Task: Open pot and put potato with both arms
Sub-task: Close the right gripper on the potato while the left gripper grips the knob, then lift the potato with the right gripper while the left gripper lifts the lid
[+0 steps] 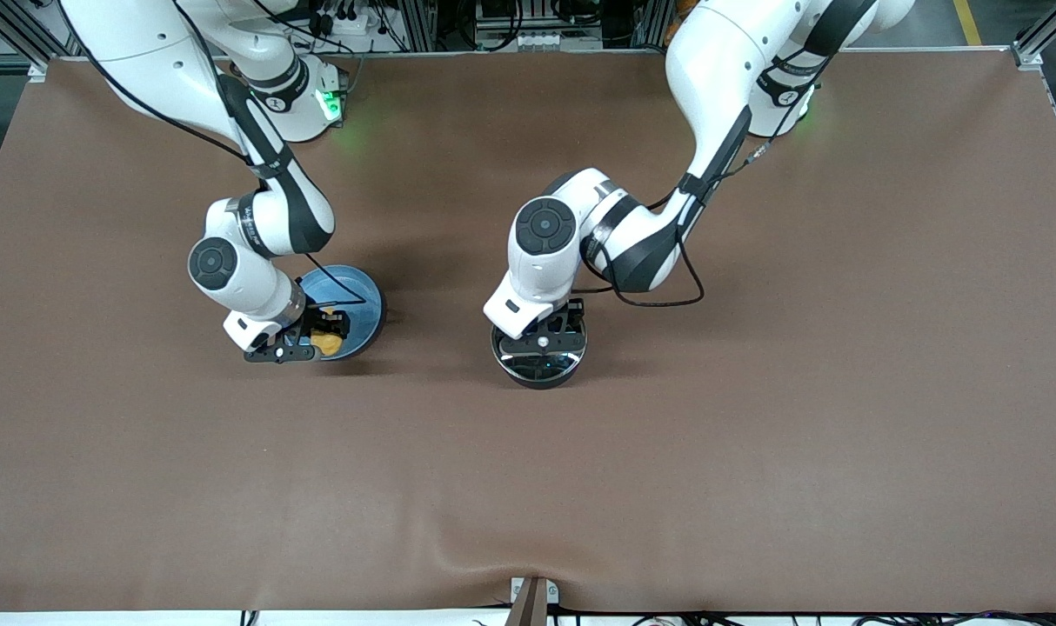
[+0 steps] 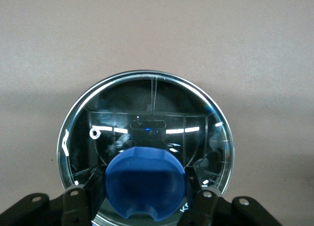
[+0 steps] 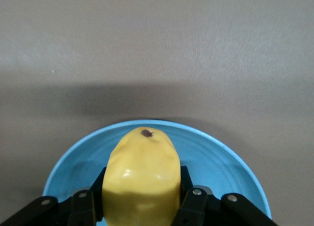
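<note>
The black pot [image 1: 538, 379] stands mid-table with its glass lid [image 2: 147, 100] on. My left gripper [image 1: 543, 341] is down on the lid and shut on its blue knob [image 2: 145, 179], with one finger [image 2: 78, 199] against each side. The yellow potato [image 3: 142, 169] lies on a light-blue plate [image 3: 223, 162] toward the right arm's end of the table. There my right gripper [image 1: 317, 337] is shut on the potato [image 1: 327, 342], and its fingers [image 3: 192, 199] press both flanks. The potato's underside is hidden.
The light-blue plate [image 1: 363, 300] and the pot stand side by side on the brown table cover [image 1: 754, 417], a short gap apart. A metal bracket [image 1: 532, 600] sits at the table edge nearest the front camera.
</note>
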`<action>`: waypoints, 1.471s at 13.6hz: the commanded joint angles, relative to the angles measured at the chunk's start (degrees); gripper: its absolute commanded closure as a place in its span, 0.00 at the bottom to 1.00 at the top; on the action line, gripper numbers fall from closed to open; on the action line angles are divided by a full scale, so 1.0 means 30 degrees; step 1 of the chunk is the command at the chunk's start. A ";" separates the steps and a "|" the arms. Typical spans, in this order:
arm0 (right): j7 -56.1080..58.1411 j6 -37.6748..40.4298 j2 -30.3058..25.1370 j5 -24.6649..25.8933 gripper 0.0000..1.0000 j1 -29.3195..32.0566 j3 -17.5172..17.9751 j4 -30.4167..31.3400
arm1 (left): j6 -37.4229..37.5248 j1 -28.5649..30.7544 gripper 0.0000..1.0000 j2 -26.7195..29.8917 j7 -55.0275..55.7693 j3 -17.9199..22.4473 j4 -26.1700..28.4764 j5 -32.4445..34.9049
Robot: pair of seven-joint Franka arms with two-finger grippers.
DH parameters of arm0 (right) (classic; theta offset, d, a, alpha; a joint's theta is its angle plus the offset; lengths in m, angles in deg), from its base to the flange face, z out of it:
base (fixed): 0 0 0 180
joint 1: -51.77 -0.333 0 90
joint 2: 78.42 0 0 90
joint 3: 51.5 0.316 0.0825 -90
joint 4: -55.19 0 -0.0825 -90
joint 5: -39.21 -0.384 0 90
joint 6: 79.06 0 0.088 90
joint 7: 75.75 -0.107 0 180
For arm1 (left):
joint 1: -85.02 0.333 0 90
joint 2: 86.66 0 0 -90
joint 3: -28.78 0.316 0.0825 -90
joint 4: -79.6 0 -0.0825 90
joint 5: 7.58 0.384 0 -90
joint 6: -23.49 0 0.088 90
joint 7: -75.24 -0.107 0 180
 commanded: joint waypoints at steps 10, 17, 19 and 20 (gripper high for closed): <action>0.0126 0.9988 -0.5242 -0.0143 0.95 0.0716 0.0032 -0.3809 | 0.5069 0.1688 1.00 0.4985 -0.0003 -0.0012 0.0093 -0.0085; -0.0805 0.9466 -0.5096 0.0237 0.95 -0.0422 -0.0027 -0.4544 | 0.7479 0.6811 1.00 0.8531 -0.6057 -0.0071 0.3282 -0.0027; -0.2297 0.9670 -0.4834 0.0822 0.98 -0.1155 -0.0027 -0.5624 | 0.7420 0.8481 1.00 0.8798 -0.7644 -0.0071 0.4222 0.0003; -0.2943 0.9671 -0.4571 0.0941 0.99 -0.1739 -0.0027 -0.6007 | 0.7391 0.8983 1.00 0.8799 -0.7709 -0.0071 0.4631 0.0032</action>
